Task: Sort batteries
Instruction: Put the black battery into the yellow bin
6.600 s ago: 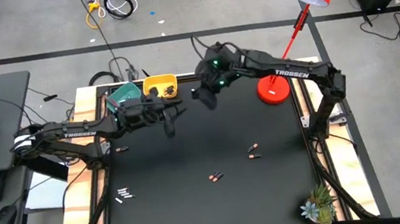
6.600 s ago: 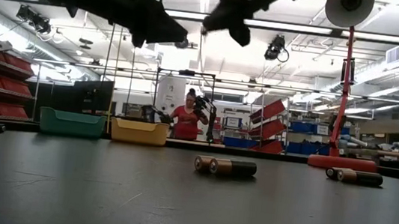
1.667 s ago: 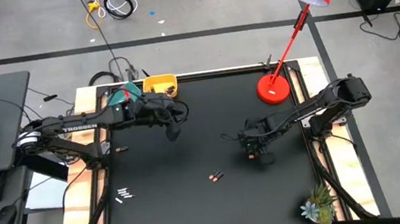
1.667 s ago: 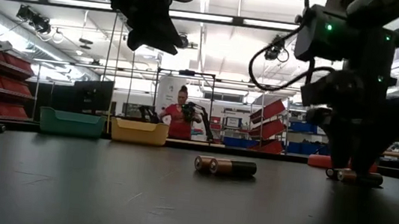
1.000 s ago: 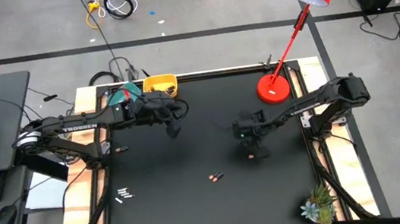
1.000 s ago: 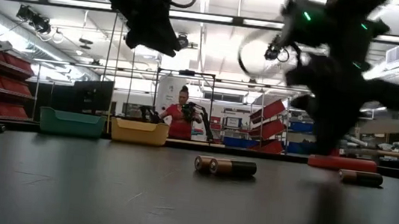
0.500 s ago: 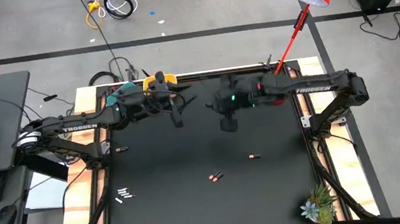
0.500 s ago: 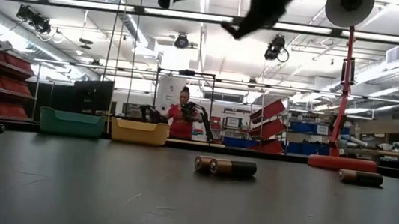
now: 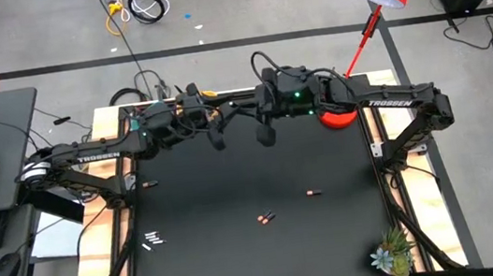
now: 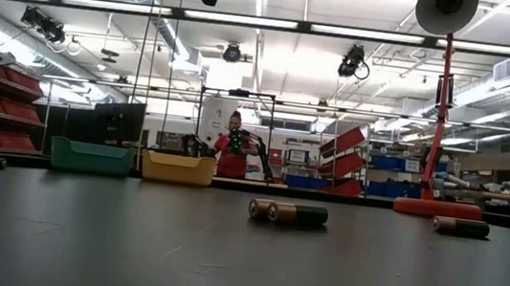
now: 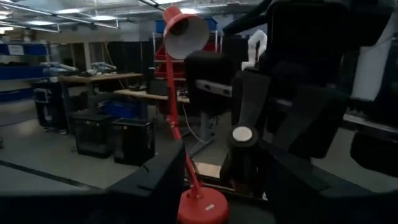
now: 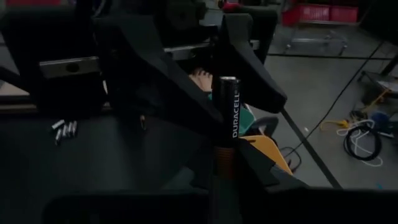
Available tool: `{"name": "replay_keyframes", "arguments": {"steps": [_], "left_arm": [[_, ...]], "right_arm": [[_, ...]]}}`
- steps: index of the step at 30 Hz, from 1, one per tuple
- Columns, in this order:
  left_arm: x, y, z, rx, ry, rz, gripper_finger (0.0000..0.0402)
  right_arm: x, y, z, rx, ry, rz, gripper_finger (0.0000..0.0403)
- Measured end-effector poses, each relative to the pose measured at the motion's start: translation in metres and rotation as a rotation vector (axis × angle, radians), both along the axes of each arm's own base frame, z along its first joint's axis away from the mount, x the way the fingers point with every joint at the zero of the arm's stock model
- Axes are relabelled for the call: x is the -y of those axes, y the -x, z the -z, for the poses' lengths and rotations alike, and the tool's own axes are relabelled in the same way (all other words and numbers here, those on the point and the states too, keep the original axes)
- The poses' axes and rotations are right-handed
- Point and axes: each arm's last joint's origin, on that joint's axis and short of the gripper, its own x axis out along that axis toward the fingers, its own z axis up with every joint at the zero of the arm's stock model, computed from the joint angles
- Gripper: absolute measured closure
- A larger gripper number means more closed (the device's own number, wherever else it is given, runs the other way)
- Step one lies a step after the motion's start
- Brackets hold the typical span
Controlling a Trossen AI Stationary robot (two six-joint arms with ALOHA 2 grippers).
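My right gripper (image 9: pixel 266 136) hangs high over the table's far middle, shut on a dark battery (image 12: pixel 227 115) with a copper-orange end. My left gripper (image 9: pixel 218 134) is open and faces it from the left; its spread fingers (image 12: pixel 245 59) stand just beyond the battery's free end. The left wrist view shows that end as a pale disc (image 11: pixel 242 134). The yellow bowl (image 12: pixel 268 152) lies below both and is mostly hidden from above; the teal bowl (image 10: pixel 92 156) stands left of it. Dark batteries (image 9: pixel 312 191) (image 9: pixel 266 218) and several whitish ones (image 9: pixel 152 239) lie on the mat. My right gripper pinches the dark battery between its two fingers near the copper-orange end (image 12: pixel 224 155). The battery lies along the fingers, and its black length sticks out past their tips toward my left gripper. It is lifted clear of the table.
A red desk lamp's base (image 9: pixel 336 113) stands on the far right corner beside my right arm. One more dark battery (image 9: pixel 148 183) lies near the left edge. A small plant (image 9: pixel 391 257) sits at the near right corner. A person (image 10: pixel 232 155) stands in the room beyond.
My right gripper has risen from the table's right middle with one dark battery and swung toward the far edge and left, up to my left gripper; a second dark battery stayed on the mat. My left gripper has risen and shifted slightly toward the far edge.
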Motion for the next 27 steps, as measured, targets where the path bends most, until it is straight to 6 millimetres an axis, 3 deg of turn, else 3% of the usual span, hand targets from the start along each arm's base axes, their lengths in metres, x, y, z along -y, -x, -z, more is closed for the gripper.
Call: {"name": "replay_keyframes", "arguments": {"steps": [5, 7, 12, 15, 21, 27], "left_arm": [[0.0, 0.001, -0.003, 0.042, 0.011, -0.006, 0.0201], [0.0, 0.001, -0.005, 0.06, 0.026, -0.002, 0.022], [0.001, 0.001, -0.005, 0.068, 0.04, 0.025, 0.0359], [0.001, 0.002, -0.007, 0.091, 0.059, 0.032, 0.0361], [-0.006, 0.002, -0.001, 0.054, 0.099, -0.026, 0.0361], [-0.035, 0.009, 0.012, -0.033, 0.215, -0.196, 0.0361]], "right_arm": [[-0.001, -0.002, -0.003, 0.042, -0.02, 0.001, 0.0363], [-0.001, -0.002, -0.004, 0.056, -0.024, -0.002, 0.0363], [-0.002, -0.003, -0.007, 0.095, -0.036, -0.003, 0.0363], [-0.002, -0.005, -0.008, 0.111, -0.049, -0.017, 0.0346], [0.001, -0.004, -0.003, 0.089, -0.125, 0.079, 0.0257], [0.004, 0.0, 0.0, 0.058, -0.161, 0.119, 0.0183]]}}
